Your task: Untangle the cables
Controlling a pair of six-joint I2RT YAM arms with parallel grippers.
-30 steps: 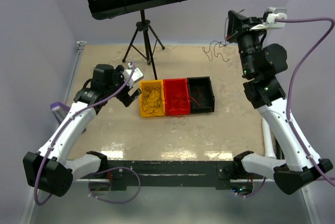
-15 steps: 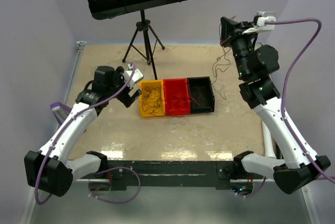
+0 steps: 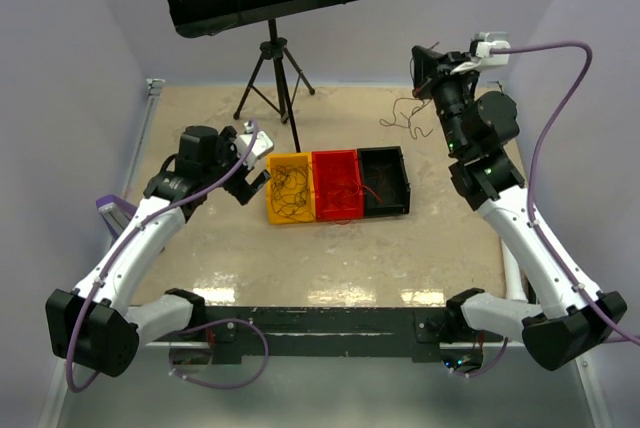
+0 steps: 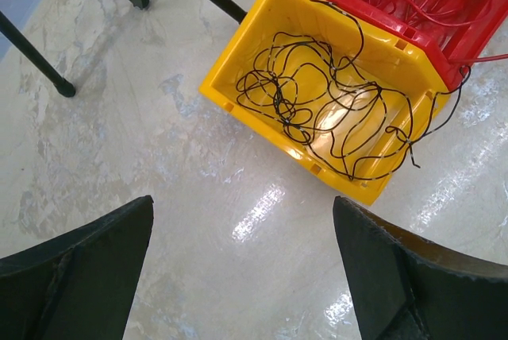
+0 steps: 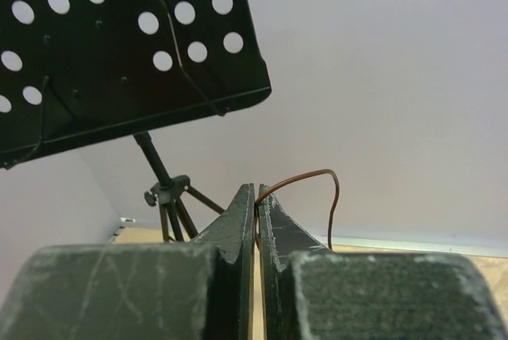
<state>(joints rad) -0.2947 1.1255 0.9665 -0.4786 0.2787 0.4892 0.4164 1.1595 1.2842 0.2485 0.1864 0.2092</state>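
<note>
A: From above, what is held?
B: A dark cable (image 3: pixel 402 110) is pinched by the right gripper (image 3: pixel 422 60), high beyond the black bin (image 3: pixel 384 181). It is best lowered slowly, so that nothing is snagged.
A: Left wrist?
B: The left gripper (image 4: pixel 242 205) is spread wide and empty. Black cables (image 4: pixel 317 102) are seen coiled in the yellow bin (image 4: pixel 234 50).
A: Right wrist?
B: The fingers (image 5: pixel 238 221) are seen shut on that cable.

The yellow bin (image 4: pixel 242 50) and red bin (image 4: pixel 476 30) look like glossy plastic, the cables (image 4: pixel 279 108) in them smooth-coated. The table (image 4: pixel 159 165) is mottled with a wet-looking sheen; the music stand (image 5: pixel 103 62) seems matt black metal.
</note>
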